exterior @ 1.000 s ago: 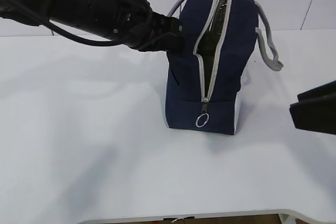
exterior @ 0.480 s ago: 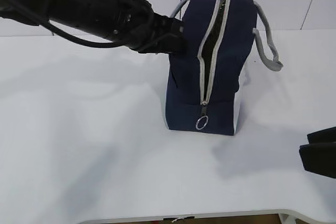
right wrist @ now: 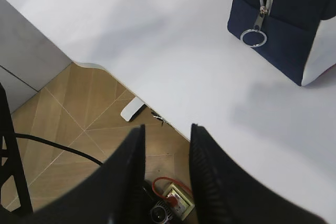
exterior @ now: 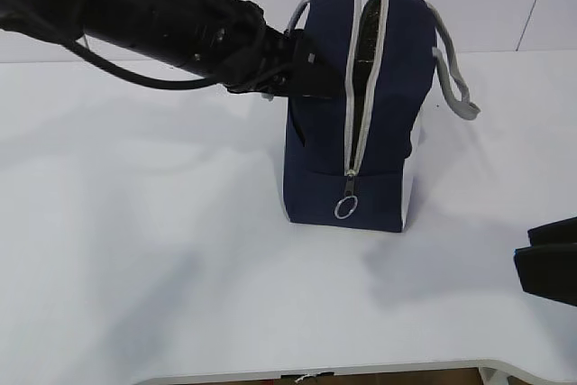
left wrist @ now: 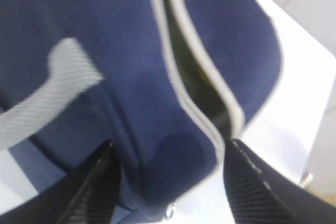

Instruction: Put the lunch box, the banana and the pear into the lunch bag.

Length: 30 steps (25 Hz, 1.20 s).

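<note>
Open white table (exterior: 153, 259) on the near and left sides; upright lunch bag (exterior: 383, 87) blocking centre, left gripper (exterior: 302, 74) crowding its far-left top, narrow zipper slit.

Exterior cam: sits front of table (exterior: 180, 268), looks down at slant, mid distance, lunch bag (exterior: 347, 160) centre-right of frame, zipper end facing lens.

Left wrist cam: super close, basically jammed against bag (left wrist: 131, 77), blurry, navy fabric fills frame, zipper slit running upper middle to lower right.

Right wrist cam: hangs past table edge, looks down, wood floor (right wrist: 79, 145) lower left, bag corner upper right.

Overlap: ring pull (exterior: 346, 208) and bag's lower end show in exterior and right wrist (right wrist: 253, 38).
</note>
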Available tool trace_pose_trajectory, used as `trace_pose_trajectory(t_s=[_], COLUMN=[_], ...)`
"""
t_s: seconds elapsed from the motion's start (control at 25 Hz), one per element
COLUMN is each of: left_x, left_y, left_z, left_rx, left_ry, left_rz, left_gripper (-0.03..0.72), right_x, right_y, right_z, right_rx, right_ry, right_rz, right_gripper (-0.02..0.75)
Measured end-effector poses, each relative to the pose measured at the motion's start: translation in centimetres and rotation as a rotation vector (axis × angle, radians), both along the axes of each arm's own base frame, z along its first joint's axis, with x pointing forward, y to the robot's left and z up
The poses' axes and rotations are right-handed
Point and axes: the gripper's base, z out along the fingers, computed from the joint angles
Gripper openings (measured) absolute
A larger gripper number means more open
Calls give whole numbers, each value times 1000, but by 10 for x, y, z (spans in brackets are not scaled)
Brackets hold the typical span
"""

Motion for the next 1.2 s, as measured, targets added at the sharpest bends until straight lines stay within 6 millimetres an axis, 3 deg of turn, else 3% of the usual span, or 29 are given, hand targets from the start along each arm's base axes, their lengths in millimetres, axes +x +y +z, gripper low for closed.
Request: trace_pose_trajectory(t_s=[0.28,0.44,0.72,1.2], left_x=[-15,-18,-26,-26], left_y=[11,20,33,33], left_z=[32,37,11,-13], left_rx=[21,68,124,-26], left_ry=[-115,-133,-80,-284], left_rz=[-100,-154,-179,-127], left_gripper=[454,454,454,454], right_x=[0,0,2,4], right_y=[0,0,-1,-1], right_z=[0,0,1,2], right_rx=[0,0,2,4], right_ry=[-1,-4,-19,-33], right_rz=[-1,-4,-20,-34], right_gripper=[262,262,262,262])
